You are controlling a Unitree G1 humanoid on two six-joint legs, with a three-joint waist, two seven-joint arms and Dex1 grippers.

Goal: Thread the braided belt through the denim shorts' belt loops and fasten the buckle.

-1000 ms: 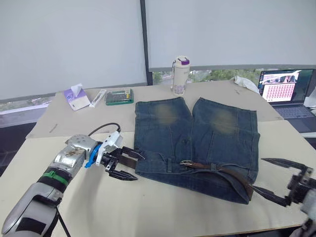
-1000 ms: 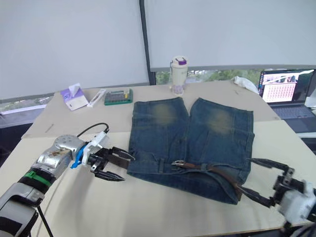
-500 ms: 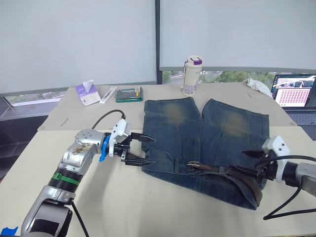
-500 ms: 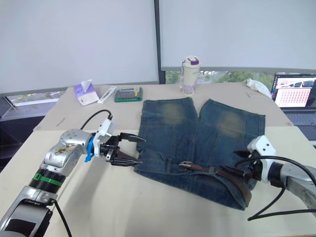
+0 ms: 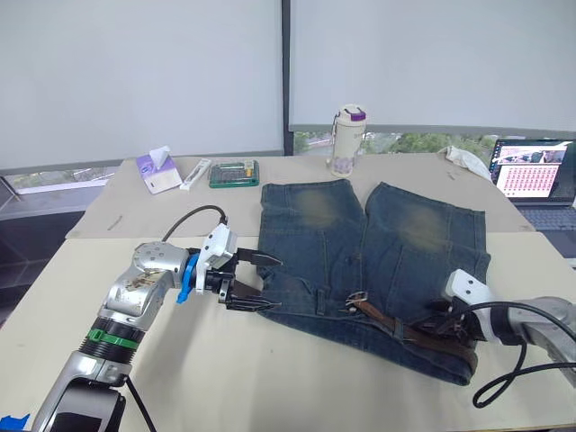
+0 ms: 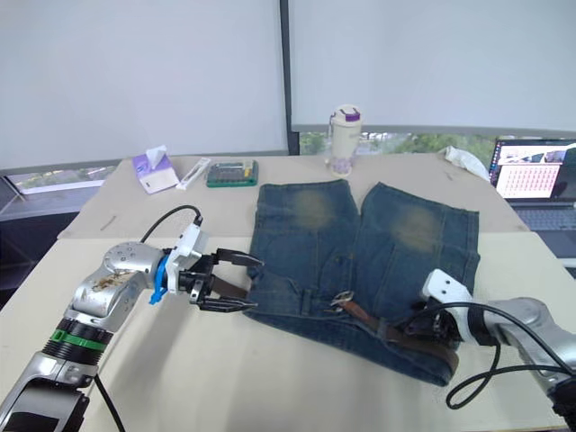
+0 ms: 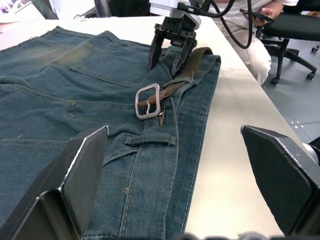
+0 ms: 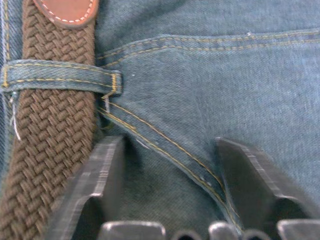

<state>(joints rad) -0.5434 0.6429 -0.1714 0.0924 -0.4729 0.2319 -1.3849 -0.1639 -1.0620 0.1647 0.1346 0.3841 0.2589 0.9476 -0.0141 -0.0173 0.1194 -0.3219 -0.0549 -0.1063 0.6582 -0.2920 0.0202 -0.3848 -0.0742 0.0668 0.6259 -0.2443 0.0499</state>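
The braided belt (image 5: pixel 423 329) lies along the waistband at the near edge of the denim shorts (image 5: pixel 378 252), running under a belt loop (image 8: pixel 55 77) with its buckle (image 7: pixel 148 101) resting free near the middle of the waist. Your right gripper (image 7: pixel 170 50) is down on the shorts just beside the belt, fingers apart, while your left gripper (image 5: pixel 255 283) hovers at the shorts' left waist corner, fingers spread. Farther back on the desk (image 5: pixel 225 378) stand a bottle (image 5: pixel 347 139) and a laptop (image 5: pixel 531 171)

Braided belt (image 5: pixel 409 328) on denim shorts (image 5: pixel 378 243) waistband; bottle (image 5: pixel 347 139) behind.
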